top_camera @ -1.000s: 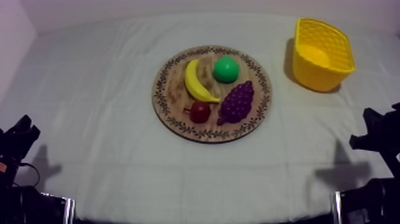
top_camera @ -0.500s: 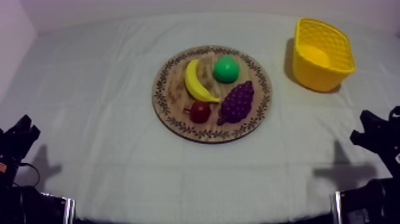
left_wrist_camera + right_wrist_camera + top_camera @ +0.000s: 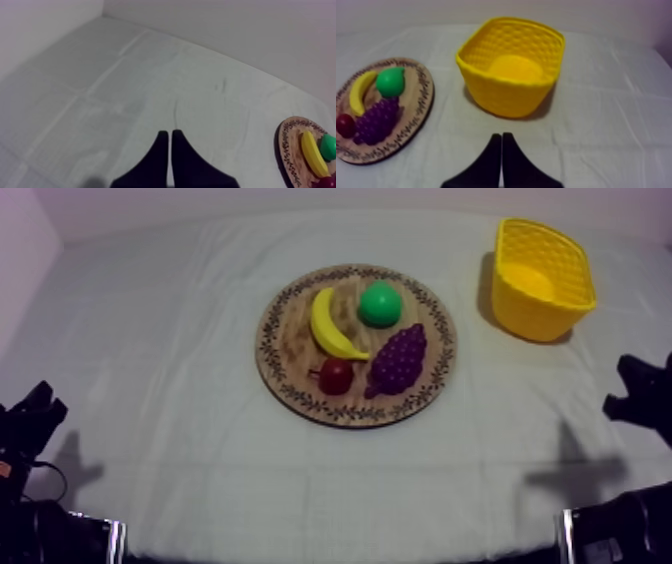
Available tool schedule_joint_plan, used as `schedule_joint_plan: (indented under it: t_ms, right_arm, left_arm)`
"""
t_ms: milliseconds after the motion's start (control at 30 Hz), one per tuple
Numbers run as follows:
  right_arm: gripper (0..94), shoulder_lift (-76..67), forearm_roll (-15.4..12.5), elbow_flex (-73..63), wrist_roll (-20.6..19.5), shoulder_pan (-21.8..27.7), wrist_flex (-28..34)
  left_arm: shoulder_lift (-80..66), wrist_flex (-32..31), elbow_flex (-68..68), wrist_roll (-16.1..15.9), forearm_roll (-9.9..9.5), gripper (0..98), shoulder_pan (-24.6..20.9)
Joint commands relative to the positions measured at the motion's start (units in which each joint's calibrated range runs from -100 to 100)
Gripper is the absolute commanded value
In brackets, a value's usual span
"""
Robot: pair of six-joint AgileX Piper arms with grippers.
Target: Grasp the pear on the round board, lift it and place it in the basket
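The right gripper (image 3: pixel 501 136) is closed, and it holds nothing: its two black fingers lie together as a narrow wedge, well above the cloth (image 3: pixel 616 125). Straight ahead of it, quite near, the basket (image 3: pixel 506 97) stands upright with its mouth turned up. Ahead of this gripper and off to its left side lies the board (image 3: pixel 422 120), flat on the cloth, near the basket but not touching it, and well apart from the fingertips.

The pear (image 3: pixel 390 81) is on the board, on the part far from the right gripper and toward the basket side. It is green and round. The grapes (image 3: pixel 377 120) lie just beside the pear, on the side nearer to this gripper. The banana (image 3: pixel 358 92) lies just beside the pear on the side away from the basket. The red fruit (image 3: pixel 346 125) is next to the grapes, close to the near end of the banana.

The left gripper (image 3: pixel 167 134) is closed as well, with nothing between its fingers, and bare cloth lies under it and ahead of it. The board is well apart from it, ahead and to its right side. From this gripper the pear sits just behind the banana.

In the top view both grippers sit at the table sides, and the board lies between them. The pear touches neither gripper.
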Motion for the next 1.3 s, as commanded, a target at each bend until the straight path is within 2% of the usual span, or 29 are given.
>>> schedule_joint_plan:
  t_ms: [0,133,400,667,967,1267]
  right_arm:
    - [0.6,9.28,0.58,-12.66,-2.22,-1.47,1.14]
    - [0.6,20.25,1.71,-26.63,-5.52,-4.42,3.50]
    - [0.6,43.64,1.56,-50.03,-9.10,-9.82,6.29]
    - [0.6,66.43,-6.64,-67.54,-3.26,-7.94,6.39]
    - [0.6,85.33,-8.81,-73.29,-1.43,-10.50,1.92]
    - [0.6,92.09,-9.88,-68.43,-1.03,-15.18,-2.78]
  left_arm:
    - [-0.04,0.02,0.00,0.02,0.00,0.1,0.01]
    - [-0.04,0.02,0.00,0.02,0.00,0.1,0.01]
    - [-0.04,0.02,0.00,0.01,0.00,0.1,0.01]
    - [-0.04,0.02,0.00,0.02,0.00,0.1,0.01]
    - [-0.04,0.02,0.00,0.02,0.00,0.1,0.01]
    - [-0.04,0.02,0.00,0.02,0.00,0.1,0.01]
